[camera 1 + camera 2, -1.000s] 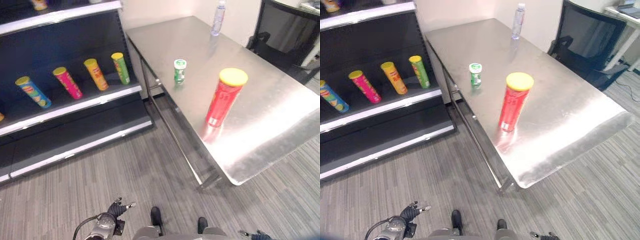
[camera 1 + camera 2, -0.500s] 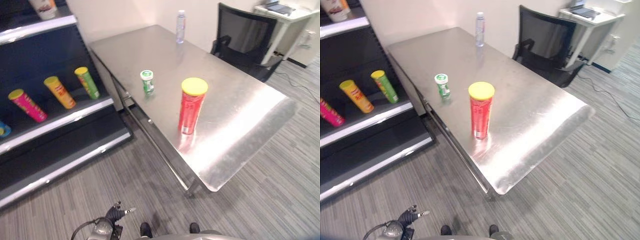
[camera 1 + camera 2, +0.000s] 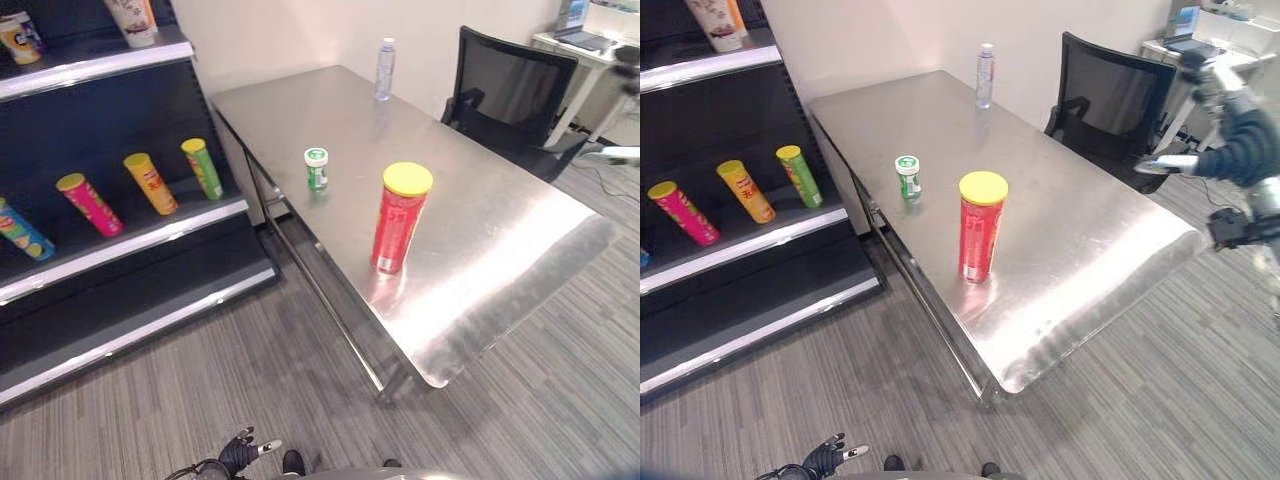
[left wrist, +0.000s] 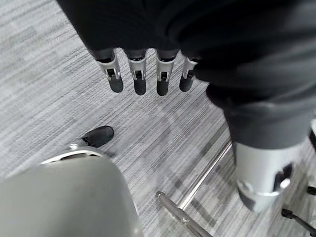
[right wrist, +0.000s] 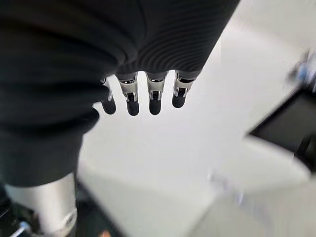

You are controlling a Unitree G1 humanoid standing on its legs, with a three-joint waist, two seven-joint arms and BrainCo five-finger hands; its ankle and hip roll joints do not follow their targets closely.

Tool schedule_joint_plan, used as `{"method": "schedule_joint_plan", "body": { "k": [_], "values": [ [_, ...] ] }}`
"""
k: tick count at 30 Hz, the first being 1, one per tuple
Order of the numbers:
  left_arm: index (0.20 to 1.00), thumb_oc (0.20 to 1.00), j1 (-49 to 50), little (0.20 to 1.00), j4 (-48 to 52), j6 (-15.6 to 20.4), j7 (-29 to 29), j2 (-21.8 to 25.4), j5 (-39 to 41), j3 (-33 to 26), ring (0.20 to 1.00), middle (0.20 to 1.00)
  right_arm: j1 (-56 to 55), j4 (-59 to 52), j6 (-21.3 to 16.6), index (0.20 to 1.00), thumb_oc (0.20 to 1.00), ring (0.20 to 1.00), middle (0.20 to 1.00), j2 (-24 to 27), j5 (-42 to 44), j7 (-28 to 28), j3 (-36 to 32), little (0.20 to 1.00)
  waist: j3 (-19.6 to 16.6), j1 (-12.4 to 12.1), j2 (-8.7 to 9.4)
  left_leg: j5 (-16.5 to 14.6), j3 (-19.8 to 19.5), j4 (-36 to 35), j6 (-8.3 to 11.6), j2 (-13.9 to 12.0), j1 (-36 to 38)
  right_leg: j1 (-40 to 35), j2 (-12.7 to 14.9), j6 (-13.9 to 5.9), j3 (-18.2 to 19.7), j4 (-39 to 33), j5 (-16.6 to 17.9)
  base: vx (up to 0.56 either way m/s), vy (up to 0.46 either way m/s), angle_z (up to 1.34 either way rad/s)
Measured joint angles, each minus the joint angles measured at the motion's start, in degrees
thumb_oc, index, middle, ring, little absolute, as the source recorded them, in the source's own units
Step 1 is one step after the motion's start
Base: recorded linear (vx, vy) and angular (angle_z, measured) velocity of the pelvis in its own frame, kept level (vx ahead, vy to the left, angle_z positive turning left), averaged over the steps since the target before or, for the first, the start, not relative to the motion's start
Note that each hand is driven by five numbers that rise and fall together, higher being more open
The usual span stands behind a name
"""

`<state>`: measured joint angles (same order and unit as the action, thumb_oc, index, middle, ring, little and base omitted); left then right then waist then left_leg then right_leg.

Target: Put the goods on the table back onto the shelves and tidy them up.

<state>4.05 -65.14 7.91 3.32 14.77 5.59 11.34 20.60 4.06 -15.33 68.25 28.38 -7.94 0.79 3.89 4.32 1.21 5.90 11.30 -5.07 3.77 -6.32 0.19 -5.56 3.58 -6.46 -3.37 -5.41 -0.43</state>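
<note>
My view swung back toward the shelves (image 3: 150, 235); right hand (image 3: 1240, 140) came up. Both hands' fingers hang loose, empty. Red can (image 3: 400, 218) still waits on the table (image 3: 500, 230).

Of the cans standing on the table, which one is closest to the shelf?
The small green can. It stands near the table's shelf-side edge; the tall red can with the yellow lid stands further along, toward the table's near end.

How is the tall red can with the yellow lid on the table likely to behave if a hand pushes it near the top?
The red can stands upright, tall and narrow, so a high push would probably tip it. Being round, it would likely roll once down. The steel table looks smooth and shiny, so a low push may slide it instead.
</note>
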Motion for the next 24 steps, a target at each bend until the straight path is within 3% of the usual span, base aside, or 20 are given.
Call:
{"method": "schedule_joint_plan", "body": {
  "k": [6,11,15,24],
  "values": [
    [1.0,1.0,0.7,1.0,-0.1,0.1,0.0,-0.5,0.1,0.0,1.0,1.0,9.7,1.3,2.2,1.0,1.0,1.0,1.0,-0.2,0.0,-2.8,17.7,1.0,-0.1,-1.5,-0.25,0.1,-1.2,0.0,0.06,0.1,-0.2,-0.6,-0.1,-0.13,-0.7,0.2,-0.1,-0.01,-0.005,0.05],
    [1.0,1.0,1.1,1.0,-0.1,0.2,-0.2,-0.6,0.2,0.0,1.0,1.0,11.3,2.3,2.3,1.0,1.0,1.0,1.0,-0.4,-0.1,-3.6,20.0,1.0,-0.1,-2.7,-0.13,0.2,-1.6,0.0,0.04,0.2,-0.3,-1.1,0.0,-0.42,-1.8,0.2,-0.3,0.0,-0.007,0.11],
    [1.0,1.0,2.1,1.0,-0.4,0.2,-0.6,-0.6,0.2,-0.1,1.0,1.0,17.4,5.2,2.4,1.0,1.0,1.0,1.0,-1.0,-0.3,-3.5,27.6,1.0,-0.1,-3.0,0.03,0.3,-2.2,0.0,0.06,0.2,-0.3,-1.1,0.0,-0.4,-2.1,0.2,-0.3,0.0,-0.002,0.02],
    [1.0,1.0,2.4,1.0,-1.4,0.3,-1.0,-0.7,0.3,-0.2,1.0,1.0,22.9,8.0,3.2,1.0,1.0,1.0,1.0,-1.7,-1.4,-3.9,35.3,1.0,-0.2,-3.9,0.48,0.7,-4.3,0.0,0.15,0.4,-1.3,-1.3,-0.1,-0.42,-3.9,0.3,-0.4,0.0,-0.005,0.11]
  ]
}}
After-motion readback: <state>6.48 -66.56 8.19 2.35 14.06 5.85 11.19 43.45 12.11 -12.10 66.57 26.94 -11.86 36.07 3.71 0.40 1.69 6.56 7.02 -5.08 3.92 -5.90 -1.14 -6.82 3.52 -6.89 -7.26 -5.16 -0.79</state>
